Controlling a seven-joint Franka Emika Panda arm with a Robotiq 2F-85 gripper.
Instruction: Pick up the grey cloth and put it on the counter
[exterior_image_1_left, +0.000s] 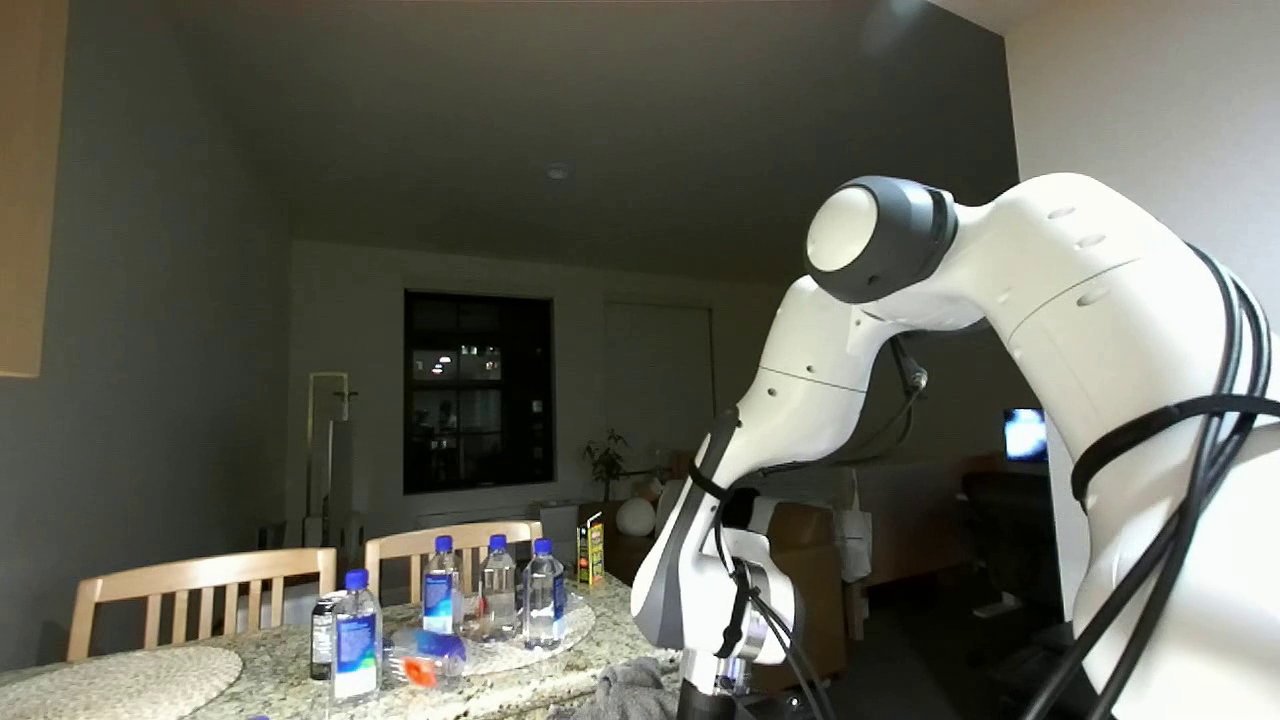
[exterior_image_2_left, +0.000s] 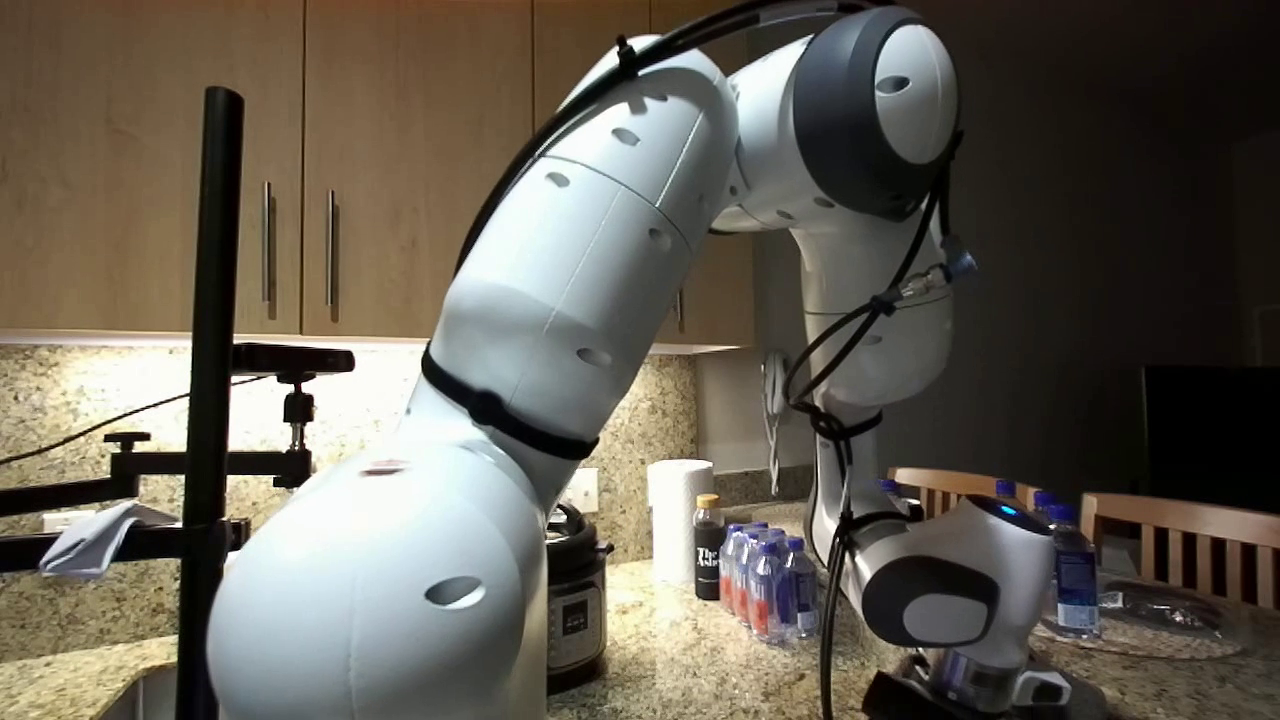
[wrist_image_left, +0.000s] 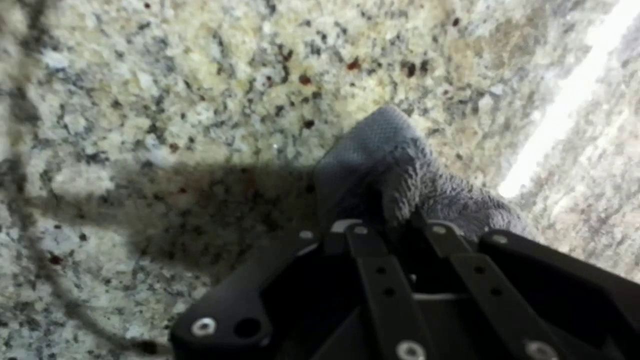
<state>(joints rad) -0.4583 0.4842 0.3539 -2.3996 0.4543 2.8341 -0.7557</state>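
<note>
Find grey plush cloth (wrist_image_left: 405, 175) bunched on or just over the speckled granite counter (wrist_image_left: 240, 90), at twelve o'clock of the Robotiq gripper (wrist_image_left: 395, 227) in the wrist view; cannot tell contact throughout. Record gripper as drawn nearly together, apparently pinching a fold. Judge slippage on lifting possible, owing to a shallow bite in soft, thick pile. Expect possible dragging, owing to loose bulk outside the pinch. Could topple the nearest water bottle (exterior_image_1_left: 542, 592), between ten and eleven o'clock of the cloth in an exterior view, through a low, wide swing. Could misjudge placement near the bright strip (wrist_image_left: 568, 102) at two o'clock in the wrist view, because of glare.

Read "The" and, apparently, "Ash" with an unclear ending on the black bottle (exterior_image_2_left: 707, 555), at ten o'clock of the gripper in an exterior view. Cannot read the water bottle's blue label or, at half past eleven of the cloth, the yellow-and-black box (exterior_image_1_left: 591, 552); cannot confirm any brand.
</note>
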